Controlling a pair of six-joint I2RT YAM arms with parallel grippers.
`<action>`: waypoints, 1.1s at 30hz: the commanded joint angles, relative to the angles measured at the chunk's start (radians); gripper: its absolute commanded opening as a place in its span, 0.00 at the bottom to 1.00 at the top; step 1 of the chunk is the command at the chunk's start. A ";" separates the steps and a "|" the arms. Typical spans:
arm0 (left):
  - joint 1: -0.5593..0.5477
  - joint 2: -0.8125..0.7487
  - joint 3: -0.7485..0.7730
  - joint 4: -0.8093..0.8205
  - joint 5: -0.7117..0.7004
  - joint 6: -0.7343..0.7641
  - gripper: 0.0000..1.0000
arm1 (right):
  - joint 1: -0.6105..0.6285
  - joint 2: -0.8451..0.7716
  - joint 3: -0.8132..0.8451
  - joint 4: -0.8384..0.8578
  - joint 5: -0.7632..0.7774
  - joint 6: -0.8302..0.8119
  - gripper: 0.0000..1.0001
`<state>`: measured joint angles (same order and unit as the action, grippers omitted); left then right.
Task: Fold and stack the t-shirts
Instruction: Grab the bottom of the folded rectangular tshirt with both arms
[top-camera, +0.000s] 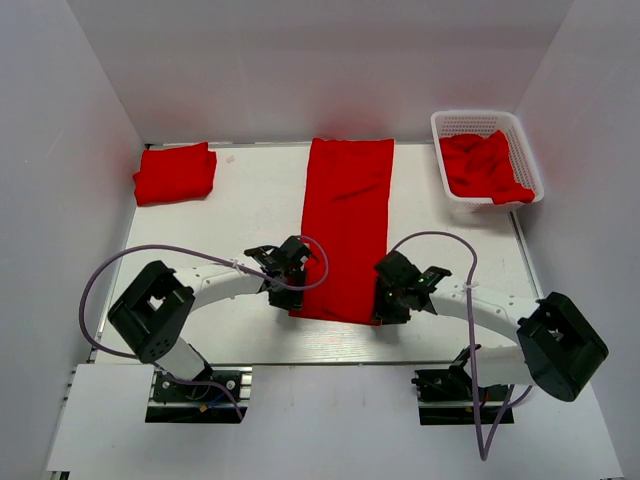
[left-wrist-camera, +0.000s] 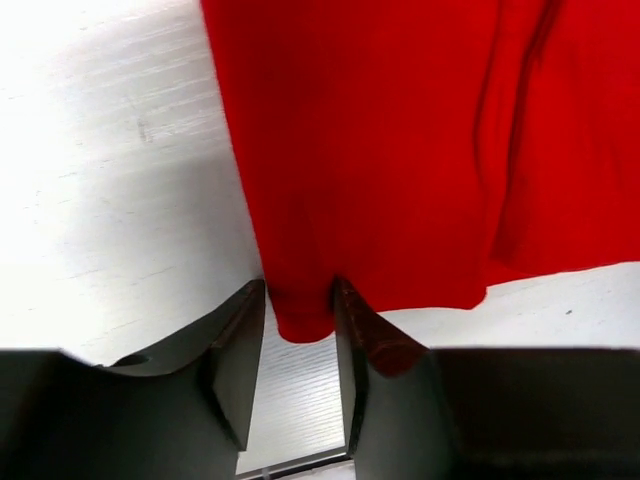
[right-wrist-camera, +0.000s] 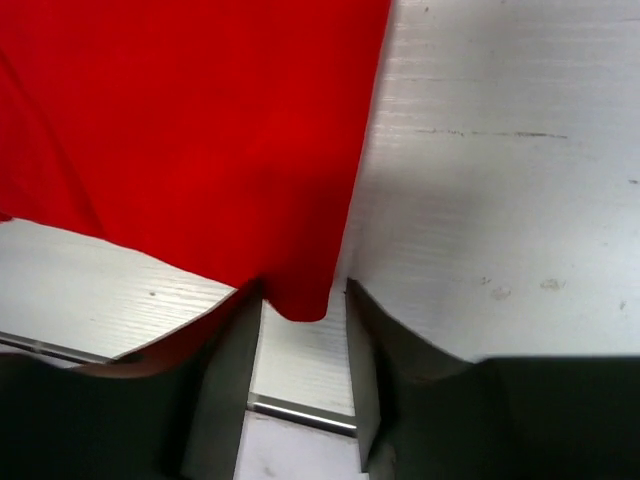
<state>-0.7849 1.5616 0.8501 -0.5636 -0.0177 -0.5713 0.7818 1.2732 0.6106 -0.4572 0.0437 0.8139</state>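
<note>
Left gripper (left-wrist-camera: 300, 300): jaws at a narrow gap, straddling the near-left corner of the spread t-shirt (top-camera: 345, 225). The red cloth reaches both fingers (left-wrist-camera: 240, 340) at the tips. I cannot tell whether it is actually pinched.

Right gripper (right-wrist-camera: 305, 300): jaws likewise narrowed, around the near-right corner. A sliver of table (top-camera: 240, 210) shows between the cloth and the right-hand finger, so they are not clamped yet.

Spread t-shirt: lies flat at table centre as a long band, sleeves not visible, apparently folded in. Its long axis runs near to far. The near hem sits at the two grippers and the far end lies well away toward the back wall. Each arm is at its own corner, and neither is nearer.

Judgement: the next move is a fold along the long axis, carrying the near hem away toward the far end. Both corners need a firm grip and even travel, or the band will skew.

Elsewhere: one folded t-shirt (top-camera: 175, 172) lies at far left. Crumpled t-shirts (top-camera: 482, 165) wait in the white lattice basket (top-camera: 478, 116) at far right.
</note>
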 joint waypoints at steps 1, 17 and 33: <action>-0.014 0.012 -0.016 0.024 0.009 -0.013 0.43 | 0.007 0.021 -0.014 0.045 -0.010 0.007 0.39; -0.034 -0.075 0.004 -0.025 0.005 -0.058 0.00 | 0.013 -0.089 -0.049 0.008 -0.033 -0.007 0.00; -0.020 -0.065 0.177 -0.157 -0.051 -0.084 0.00 | 0.010 -0.032 0.109 -0.090 0.056 -0.113 0.00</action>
<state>-0.8131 1.5021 0.9531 -0.6830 -0.0200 -0.6373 0.7940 1.2278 0.6537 -0.4995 0.0296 0.7254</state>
